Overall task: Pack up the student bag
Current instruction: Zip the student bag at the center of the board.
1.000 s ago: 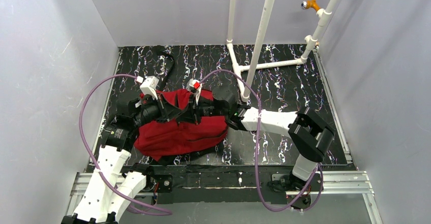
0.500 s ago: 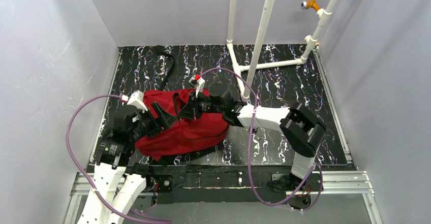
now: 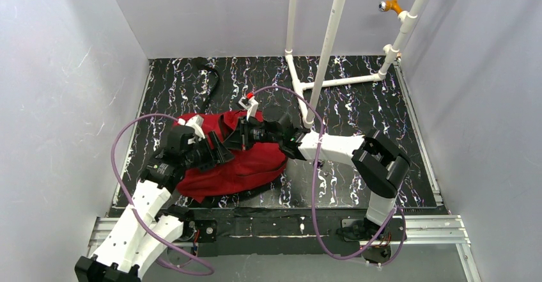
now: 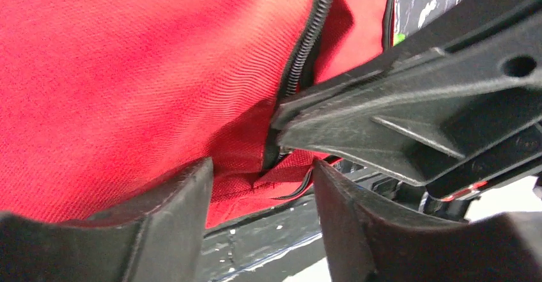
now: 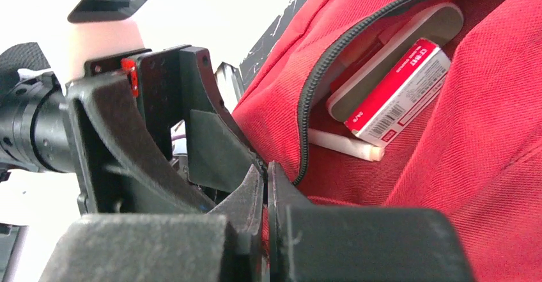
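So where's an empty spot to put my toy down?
Bare mat between the white pipes, the right wall and the right arm. Crowded around the student bag, where the left tool and right tool meet.

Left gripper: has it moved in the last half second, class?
Yes. The left gripper shifted right across the red bag, toward the white pipe frame.

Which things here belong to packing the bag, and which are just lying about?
Job: red backpack; red-and-white box, white case, white stick in its open pocket; right hand gripping the zipper edge; open left hand.
Lying about: white pipe frame; black cord at the far edge; orange fitting.
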